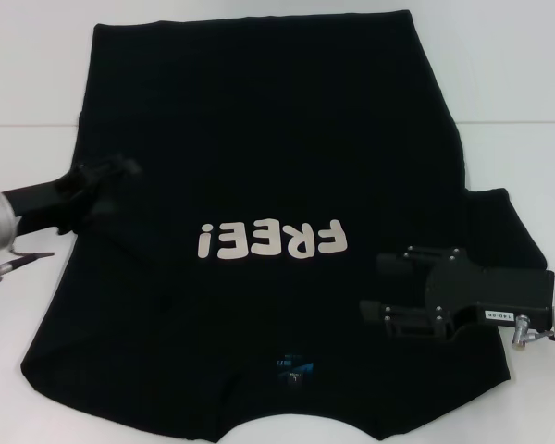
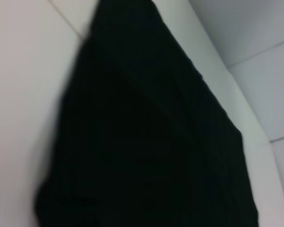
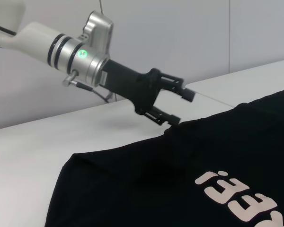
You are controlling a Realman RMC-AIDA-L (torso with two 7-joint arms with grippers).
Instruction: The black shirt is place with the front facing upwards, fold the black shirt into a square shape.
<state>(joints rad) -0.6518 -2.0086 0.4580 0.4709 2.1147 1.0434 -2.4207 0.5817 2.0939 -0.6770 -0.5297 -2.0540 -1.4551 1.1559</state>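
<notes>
So the shirt [image 1: 259, 139] lies spread flat on the white table [image 1: 499, 65], front up, with the "FREE!" lettering [image 1: 271, 240] upside down from the head view and the blue neck label [image 1: 292, 366] on the robot's side of the lettering. Left gripper [image 3: 182, 108] sits at the shirt's left edge, level with the lettering, fingers spread apart with nothing between them. Right gripper [image 1: 381, 289] hovers over the shirt's right side just beside the "F", also open and not holding any cloth.
</notes>
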